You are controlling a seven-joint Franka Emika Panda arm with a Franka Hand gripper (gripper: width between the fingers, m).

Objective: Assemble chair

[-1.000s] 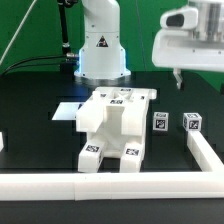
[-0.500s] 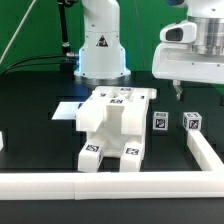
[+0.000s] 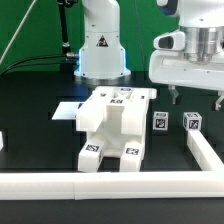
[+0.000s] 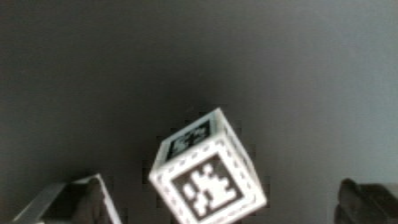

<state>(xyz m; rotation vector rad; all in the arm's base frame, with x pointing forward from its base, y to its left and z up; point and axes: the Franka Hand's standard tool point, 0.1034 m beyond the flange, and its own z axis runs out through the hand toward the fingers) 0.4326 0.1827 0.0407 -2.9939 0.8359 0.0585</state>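
at the exterior view's left edge a plain white end of the rail just showed, cut off by the frame. the marker board (image 3: 66,110) lay flat on the black table (image 3: 30,100), partly hidden behind the chair (image 3: 112,128). the chair's joined white body stood mid-table, nearer than the robot base (image 3: 100,50), with tags on its top and on its near faces. just beside it, toward the exterior view's right, stood the left block (image 3: 159,122), and further right the right block (image 3: 192,122); both were small, white and tagged, and stood apart from each other. the gripper (image 3: 198,97) hung above the right block, its fingers (image 3: 177,95) spread wide and holding nothing, one to each side of that block and clear of it. in the wrist view the right block sat on the dark table between the two dark fingertips, touching neither. the rail (image 3: 205,155) ran along the table's right side and near edge.
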